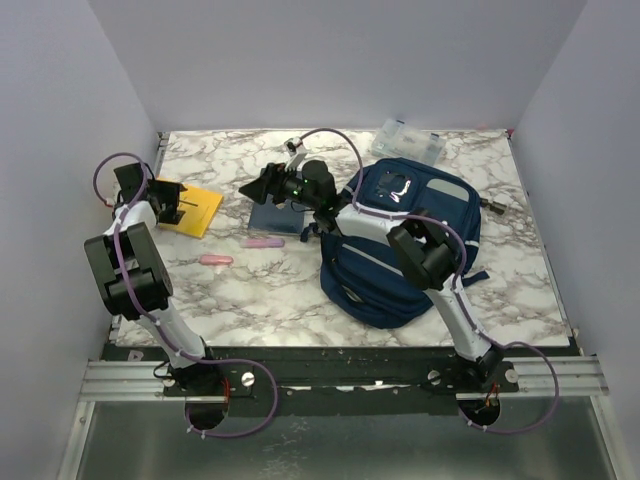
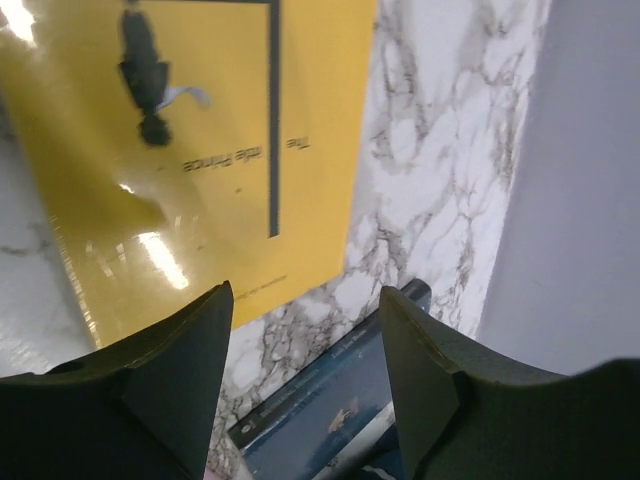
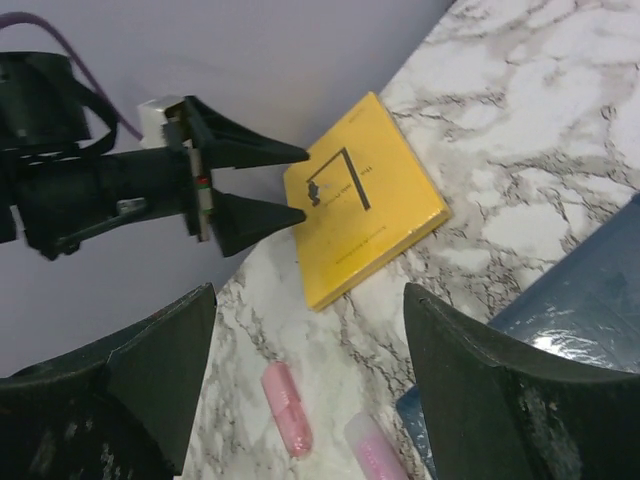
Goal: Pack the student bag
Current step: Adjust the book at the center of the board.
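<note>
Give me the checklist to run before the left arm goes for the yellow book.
1. Left gripper open: ok, jaws apart, nothing in them.
2. Yellow book lying flat on the table: ok.
3. Book between the jaws: not ok, it lies ahead of them.
4. Right gripper clear of the book: ok, open and well apart from it.
5. Student bag opened for packing: cannot tell.
</note>
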Controlling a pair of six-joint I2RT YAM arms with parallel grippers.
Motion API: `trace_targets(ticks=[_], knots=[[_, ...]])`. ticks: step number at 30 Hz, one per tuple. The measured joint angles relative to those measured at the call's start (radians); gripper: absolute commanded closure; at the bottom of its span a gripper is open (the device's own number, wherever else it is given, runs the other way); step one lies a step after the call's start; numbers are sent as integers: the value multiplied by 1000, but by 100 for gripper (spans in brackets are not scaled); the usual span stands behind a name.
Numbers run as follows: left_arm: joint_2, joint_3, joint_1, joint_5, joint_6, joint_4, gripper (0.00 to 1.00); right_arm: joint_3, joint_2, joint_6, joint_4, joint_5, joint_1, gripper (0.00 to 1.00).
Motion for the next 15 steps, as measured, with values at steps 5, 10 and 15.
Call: trace_targets(ticks=[5, 10, 15], knots=[[65, 73, -10, 0, 42, 93, 34, -60, -96, -14, 2, -25, 0, 22], [117, 186, -17, -16, 196, 124, 33, -158, -175, -41, -24, -29, 0, 21], [183, 390, -29, -23, 361, 136, 31, -232, -227, -88, -83, -31, 0, 21]])
